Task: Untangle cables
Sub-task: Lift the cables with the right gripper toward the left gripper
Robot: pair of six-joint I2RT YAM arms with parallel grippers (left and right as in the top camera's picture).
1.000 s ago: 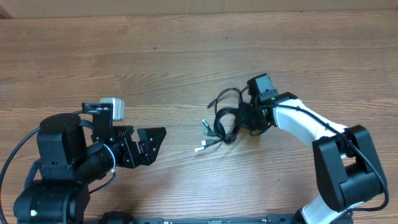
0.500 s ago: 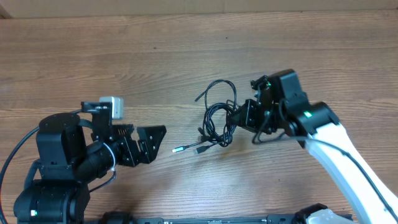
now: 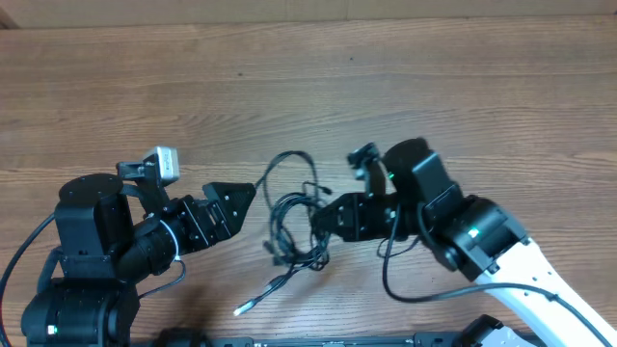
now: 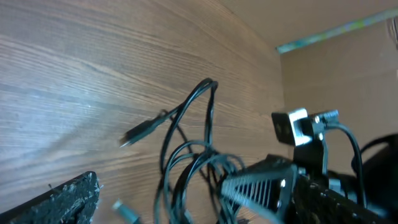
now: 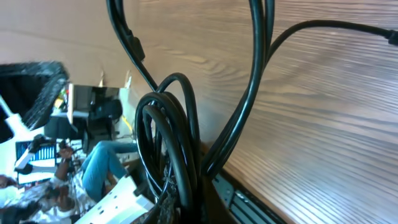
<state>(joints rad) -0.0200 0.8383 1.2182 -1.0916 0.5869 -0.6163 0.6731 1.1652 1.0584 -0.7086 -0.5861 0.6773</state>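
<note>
Five entries, largest first, as I read them from my station.

1. Table (image 3: 463,87): a wood-grain top that fills the overhead frame. Both arms enter from the lower edge.
2. Right gripper (image 3: 326,220): at the centre of the overhead frame, reaching toward the left. The jaws are pressed together, pinching the cables at the bundle's right side. The right wrist view shows several strands packed in at lower centre.
3. Left gripper (image 3: 228,206): left of centre, jaws spread wide and holding nothing. It sits near the bundle but apart from it.
4. Cables (image 3: 292,220): thin black cords in a looped knot at frame centre, between the two grippers. One loop arches toward the upper part of the frame and a tail runs to the lower left. The bundle looks wholly lifted off the table.
5. Plug (image 3: 243,308): a silver-tipped end at the bottom of that tail, hanging loose.

Handling note, my judgement: I would hold the right pinch firm as the anchor. I would bring the open left jaws onto one strand only, either the free tail or the outer loop, and never the packed core. Then I would draw it slowly toward the left. Catching two strands would tighten the knot, and a quick pull could drag the bundle out of the right jaws.
</note>
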